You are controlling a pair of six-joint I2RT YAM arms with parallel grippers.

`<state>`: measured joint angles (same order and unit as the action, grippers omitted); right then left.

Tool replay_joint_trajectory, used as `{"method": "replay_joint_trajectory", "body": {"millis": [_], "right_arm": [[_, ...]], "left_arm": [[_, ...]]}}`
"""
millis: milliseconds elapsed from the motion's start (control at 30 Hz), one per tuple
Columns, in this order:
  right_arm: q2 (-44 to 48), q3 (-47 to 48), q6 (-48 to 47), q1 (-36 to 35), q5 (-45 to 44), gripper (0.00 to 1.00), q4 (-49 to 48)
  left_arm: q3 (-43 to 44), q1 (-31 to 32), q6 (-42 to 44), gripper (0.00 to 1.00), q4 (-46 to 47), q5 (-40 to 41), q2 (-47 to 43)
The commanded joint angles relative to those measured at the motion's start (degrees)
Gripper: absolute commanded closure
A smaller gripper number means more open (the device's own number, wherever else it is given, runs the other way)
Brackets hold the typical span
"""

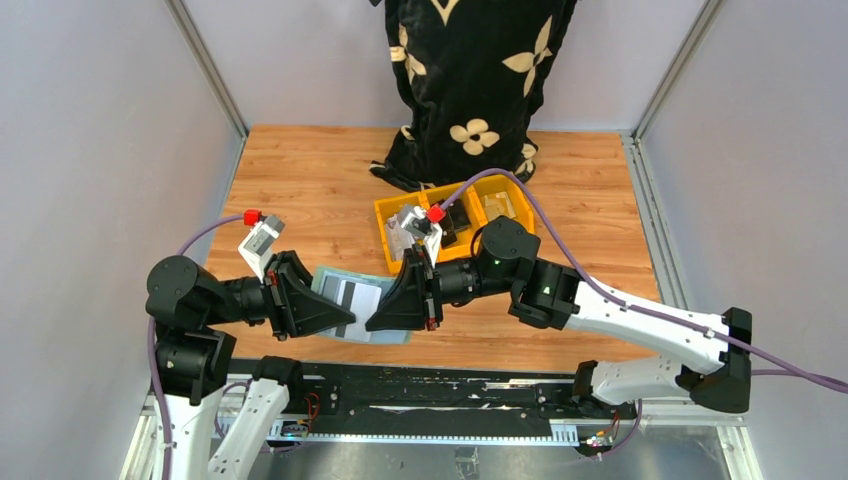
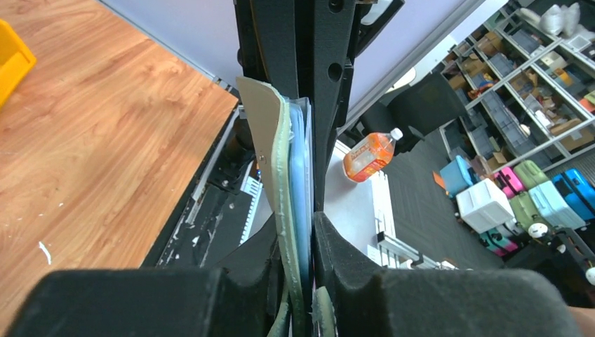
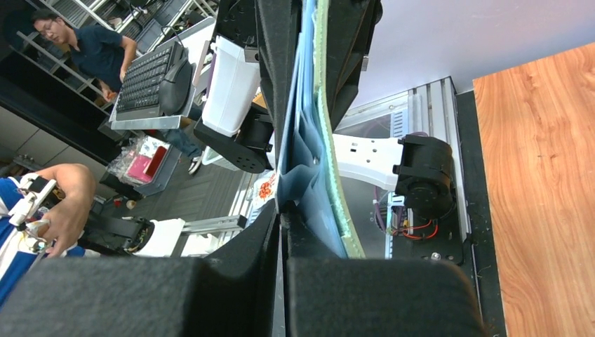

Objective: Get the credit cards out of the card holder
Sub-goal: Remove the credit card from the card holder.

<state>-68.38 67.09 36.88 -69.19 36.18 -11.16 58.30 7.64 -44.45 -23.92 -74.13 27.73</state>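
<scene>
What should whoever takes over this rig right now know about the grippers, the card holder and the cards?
Left gripper: shut on one end of the flat pale teal folding card holder.
Right gripper: shut on the opposite end; I cannot tell whether it pinches a card or only an inner flap.
Holder: open, held up between both arms over the near edge of the wooden table.
Done: holder lifted and opened.
Left: the white plastic credit card with a black stripe sits in the holder; pull it out, then any others.
</scene>
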Motion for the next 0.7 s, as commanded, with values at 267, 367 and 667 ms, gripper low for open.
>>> {"method": "replay_joint_trajectory", "body": {"millis": [267,367,667], "right_arm": [[2.7,0.4,0.6,0.7,1.3,0.66,-3.0],[1.8,1.3,0.9,0.7,0.2,0.68,-2.6],[2.2,0.8,1.2,1.5,-2.8,1.00,-1.0]], "left_arm": [[1.9,0.1,-0.7,0.85,0.2,-0.9,0.7],[2.3,0.1,-0.8,0.85,0.3,-0.9,0.7],[3.0,0.1,-1.1,0.85,0.2,-0.8,0.5]]}}
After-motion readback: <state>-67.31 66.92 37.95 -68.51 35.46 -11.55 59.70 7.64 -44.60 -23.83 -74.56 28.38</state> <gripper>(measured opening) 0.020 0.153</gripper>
